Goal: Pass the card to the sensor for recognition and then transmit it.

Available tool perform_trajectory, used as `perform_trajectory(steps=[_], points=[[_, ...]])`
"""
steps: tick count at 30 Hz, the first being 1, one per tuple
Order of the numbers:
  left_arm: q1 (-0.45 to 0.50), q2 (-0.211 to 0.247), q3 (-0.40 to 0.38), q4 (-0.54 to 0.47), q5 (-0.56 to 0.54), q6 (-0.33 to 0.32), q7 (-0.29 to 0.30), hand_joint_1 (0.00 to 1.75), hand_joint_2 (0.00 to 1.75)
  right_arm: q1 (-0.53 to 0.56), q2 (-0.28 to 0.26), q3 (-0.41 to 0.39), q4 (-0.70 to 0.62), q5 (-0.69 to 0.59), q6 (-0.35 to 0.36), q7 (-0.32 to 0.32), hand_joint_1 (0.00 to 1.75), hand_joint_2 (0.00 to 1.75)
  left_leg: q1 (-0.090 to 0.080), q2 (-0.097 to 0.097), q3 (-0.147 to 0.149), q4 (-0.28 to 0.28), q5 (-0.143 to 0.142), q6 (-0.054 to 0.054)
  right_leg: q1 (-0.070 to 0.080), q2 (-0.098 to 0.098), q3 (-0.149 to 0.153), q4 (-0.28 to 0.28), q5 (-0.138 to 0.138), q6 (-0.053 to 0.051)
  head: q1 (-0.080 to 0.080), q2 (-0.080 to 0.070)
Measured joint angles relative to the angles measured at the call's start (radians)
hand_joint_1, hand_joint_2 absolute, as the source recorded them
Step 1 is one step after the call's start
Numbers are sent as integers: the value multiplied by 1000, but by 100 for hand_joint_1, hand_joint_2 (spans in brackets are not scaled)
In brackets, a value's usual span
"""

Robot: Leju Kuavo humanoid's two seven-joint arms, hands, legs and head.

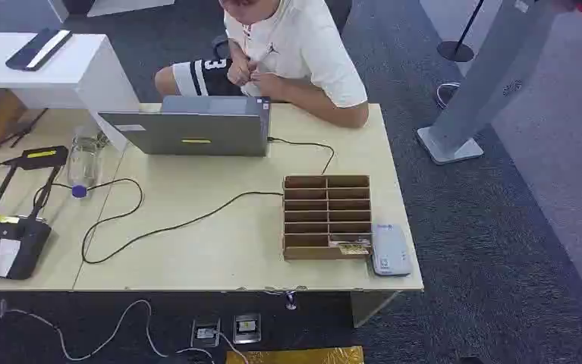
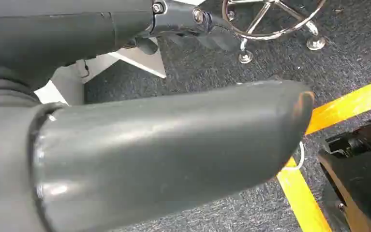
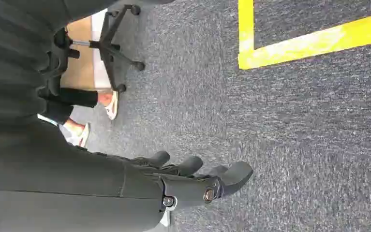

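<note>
Small yellow card (image 1: 353, 248) in brown cardboard slot box (image 1: 326, 216), white flat sensor (image 1: 390, 249) just beside the box, left hand (image 2: 173, 150) and right hand (image 3: 193, 181) both empty, fingers loose.

I look down on a pale wooden table (image 1: 219, 243) standing on dark grey carpet (image 1: 500, 250). Beyond the table's far left corner stands a white cabinet (image 1: 60, 72). Off the table's far right corner a grey slanted pillar rises from a flat base (image 1: 445, 144), and farther back from it a black stanchion foot (image 1: 455, 51) rests on the carpet. Below the table's near edge lies a strip of yellow floor tape (image 1: 295, 355). By my side, a black office-chair base (image 3: 118, 46) sits on the same carpet.
</note>
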Motion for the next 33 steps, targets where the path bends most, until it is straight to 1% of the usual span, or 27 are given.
perform_trajectory(steps=[22, 25, 29, 33], points=[[-1, 3, -13, 0, 0, 0, 0, 0, 0, 0, 0, -1, 0, 6, -1, 3, 0, 175, 0, 0, 0, 0, 0, 0, 0, 0, 0, 0, 0, 0, 0, 0], [-1, 3, -13, 0, 0, 0, 0, 0, 0, 0, 0, -2, 0, -14, -13, 3, 0, 175, 0, 0, 0, 0, 0, 0, 0, 0, 0, 0, 0, 0, 0, 0], [0, 4, -13, 0, 2, 2, 0, 0, 0, 0, 4, -38, 0, -91, -51, -7, 0, 175, 0, 0, 0, 0, 0, 0, 0, 0, 0, 0, 0, 0, 0, 0], [3, 4, -13, 0, 8, 5, 0, 0, 0, -1, 1, -60, 0, -113, -75, -16, 0, 175, 0, 0, 0, 0, 0, 0, 0, 0, 0, 0, 0, 0, 0, 0]])
